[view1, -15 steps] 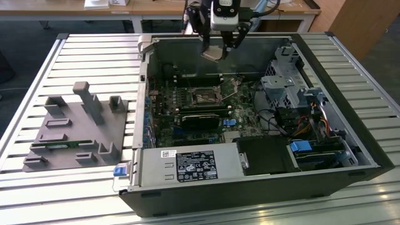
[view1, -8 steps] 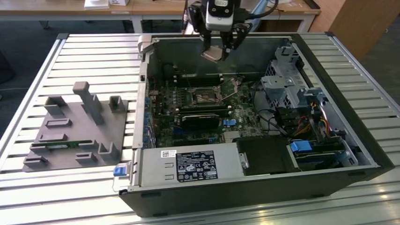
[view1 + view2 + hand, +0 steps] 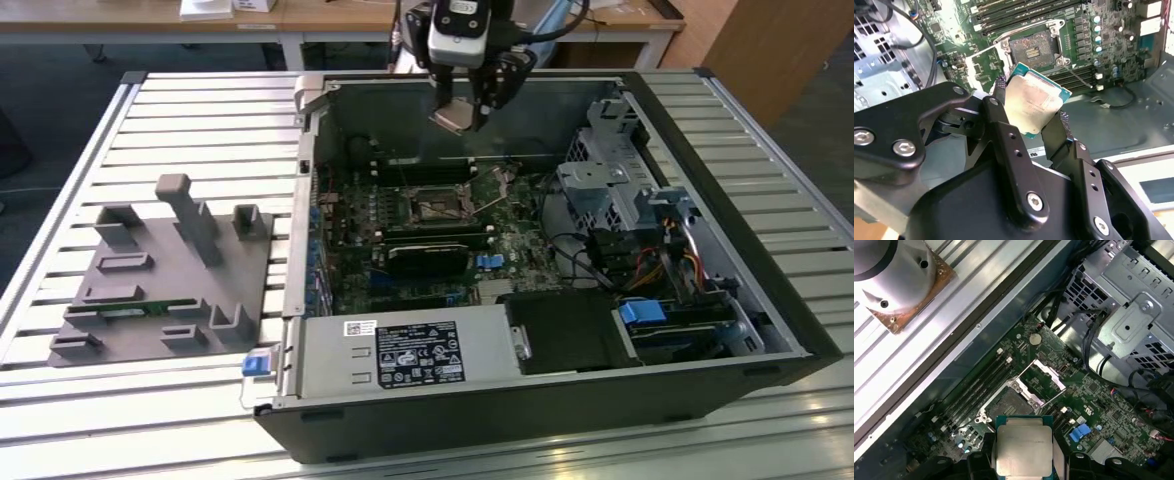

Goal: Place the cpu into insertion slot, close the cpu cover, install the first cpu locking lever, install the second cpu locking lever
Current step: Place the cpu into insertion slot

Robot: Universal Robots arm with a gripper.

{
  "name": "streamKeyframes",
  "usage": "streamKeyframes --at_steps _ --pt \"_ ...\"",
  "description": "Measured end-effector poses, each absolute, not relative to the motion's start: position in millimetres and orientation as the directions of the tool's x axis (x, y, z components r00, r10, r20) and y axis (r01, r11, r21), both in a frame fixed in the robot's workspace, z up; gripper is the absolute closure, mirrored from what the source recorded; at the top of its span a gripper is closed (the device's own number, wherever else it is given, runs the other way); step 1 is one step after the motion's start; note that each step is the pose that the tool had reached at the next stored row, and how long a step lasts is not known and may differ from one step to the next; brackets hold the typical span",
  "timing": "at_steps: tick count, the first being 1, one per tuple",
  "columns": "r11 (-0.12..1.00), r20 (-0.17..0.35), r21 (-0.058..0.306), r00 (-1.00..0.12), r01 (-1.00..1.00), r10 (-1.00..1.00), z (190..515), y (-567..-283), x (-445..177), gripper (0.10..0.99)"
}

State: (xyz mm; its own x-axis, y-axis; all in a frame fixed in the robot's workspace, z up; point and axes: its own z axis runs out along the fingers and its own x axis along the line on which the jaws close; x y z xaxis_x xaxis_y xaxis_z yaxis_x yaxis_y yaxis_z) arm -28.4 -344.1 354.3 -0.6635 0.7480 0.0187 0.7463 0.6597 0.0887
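**Q:** Where is the cpu (image 3: 1036, 102)?

**A:** It is clamped by its edges in the end effector (image 3: 461, 112), silver face showing in both wrist views. It is held aloft over the open computer case (image 3: 534, 410) on the slatted counter (image 3: 174, 400).

**Q:** And the insertion slot (image 3: 1009, 402)?

**A:** It lies bare on the motherboard (image 3: 1094, 410) below, well apart from the cpu. The cpu cover (image 3: 1046, 375) is swung up beside it.

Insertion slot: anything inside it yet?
Nothing inside: the slot shows bare contacts, cover flipped open. The chip sits in the hand above; in the first wrist view it covers part of the slot.
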Motion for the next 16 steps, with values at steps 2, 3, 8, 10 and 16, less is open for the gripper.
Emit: streamKeyframes --at_steps 2,3,8,10,16 --pt "0.641 0.019 0.089 -0.644 0.763 0.765 354.0 -344.1 -28.6 0.549" --pt "0.631 0.019 0.089 -0.634 0.771 0.773 353.9 -344.1 -28.8 0.549" --pt "0.587 0.018 0.088 -0.591 0.805 0.807 352.5 -344.1 -29.1 0.549" --pt "0.581 0.017 0.087 -0.584 0.809 0.811 351.0 -344.1 -29.2 0.549" --pt "0.579 0.015 0.086 -0.582 0.811 0.813 348.3 -344.1 -29.2 0.549"
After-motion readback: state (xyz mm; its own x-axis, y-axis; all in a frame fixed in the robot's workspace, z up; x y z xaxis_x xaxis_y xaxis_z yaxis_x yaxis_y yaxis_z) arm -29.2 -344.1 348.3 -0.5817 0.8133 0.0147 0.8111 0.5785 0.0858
